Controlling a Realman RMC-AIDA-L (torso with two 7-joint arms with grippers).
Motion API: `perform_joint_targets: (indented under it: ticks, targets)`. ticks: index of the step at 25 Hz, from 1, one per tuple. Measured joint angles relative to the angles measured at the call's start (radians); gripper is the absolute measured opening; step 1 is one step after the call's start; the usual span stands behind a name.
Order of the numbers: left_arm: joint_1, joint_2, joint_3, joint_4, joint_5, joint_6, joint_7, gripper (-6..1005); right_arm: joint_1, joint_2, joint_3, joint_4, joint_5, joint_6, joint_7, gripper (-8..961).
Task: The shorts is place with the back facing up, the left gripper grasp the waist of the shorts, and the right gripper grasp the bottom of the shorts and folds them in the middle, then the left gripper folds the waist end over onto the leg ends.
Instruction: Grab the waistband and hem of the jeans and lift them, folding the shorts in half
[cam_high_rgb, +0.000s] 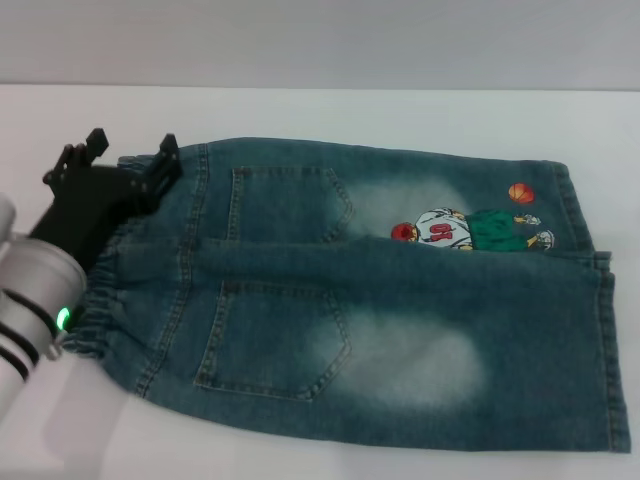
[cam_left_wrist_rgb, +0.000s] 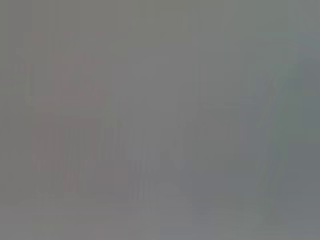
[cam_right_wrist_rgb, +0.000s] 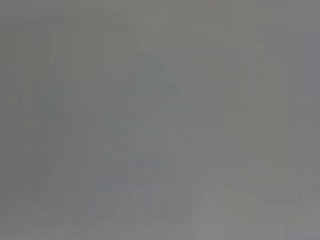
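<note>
Nearest the robot, the near leg of the shorts (cam_high_rgb: 380, 330) lies flat on the white surface (cam_high_rgb: 320, 110), back side up, with one patch pocket (cam_high_rgb: 275, 340) showing and a pale faded patch just beside it. The gathered waist (cam_high_rgb: 110, 290) sits at the left end, ruffled, and the straight hems of the bottom (cam_high_rgb: 600, 330) run down the right end. Over on the left, the silver-white arm with its green light (cam_high_rgb: 62, 320) comes in low, and the left end effector (cam_high_rgb: 125, 160) sits at the far corner of the waist, its black prongs spread apart, one over the band's edge, nothing clamped between them. Farther back, the second leg lies alongside, its pocket (cam_high_rgb: 290, 205) visible, and the cartoon basketball-player print (cam_high_rgb: 465, 230) with the orange ball (cam_high_rgb: 520, 193) sits near the far hem. The right end effector is out of sight in the head view, and both wrist views show only a grey blur.
</note>
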Motion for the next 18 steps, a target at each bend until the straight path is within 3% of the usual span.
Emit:
perform_joint_targets:
  ticks: [1,3,4,5,7,8,10,12,15,16,18]
  targets:
    - [0.049,-0.024,-0.138,-0.124,0.0,-0.236,0.073,831,0.001,-0.007,0.012,0.028,-0.077,-0.011,0.134,615]
    - [0.097,-0.07,-0.283,-0.227,0.007,-0.482,0.145,830,0.009,-0.021,0.035,0.048,-0.216,0.016,0.371,614]
    - [0.107,-0.087,-0.317,-0.246,0.012,-0.534,0.158,830,0.013,-0.026,0.045,0.056,-0.274,0.036,0.464,614]
    - [0.133,-0.126,-0.403,-0.301,0.034,-0.668,0.18,830,0.018,-0.029,0.058,0.068,-0.362,0.065,0.58,614]
    - [0.15,-0.157,-0.485,-0.354,0.065,-0.801,0.187,830,0.034,-0.031,0.096,0.113,-0.578,0.132,0.84,614]
    - [0.156,-0.161,-0.527,-0.39,0.077,-0.889,0.182,830,0.043,-0.03,0.115,0.137,-0.687,0.169,0.952,613]
    - [0.156,-0.161,-0.527,-0.39,0.077,-0.889,0.182,830,0.066,-0.026,0.154,0.188,-0.913,0.273,1.166,613]
    - [0.151,-0.159,-0.599,-0.451,0.081,-1.06,0.152,830,0.087,-0.017,0.187,0.227,-1.066,0.364,1.3,613]
    - [0.148,-0.16,-0.623,-0.459,0.084,-1.098,0.138,829,0.097,-0.006,0.22,0.27,-1.159,0.433,1.374,612]
    - [0.133,-0.161,-0.679,-0.466,0.089,-1.201,0.103,829,0.098,-0.005,0.229,0.282,-1.187,0.445,1.394,612]
    - [0.119,-0.16,-0.706,-0.462,0.093,-1.254,0.09,829,0.107,-0.001,0.24,0.303,-1.247,0.465,1.437,612]
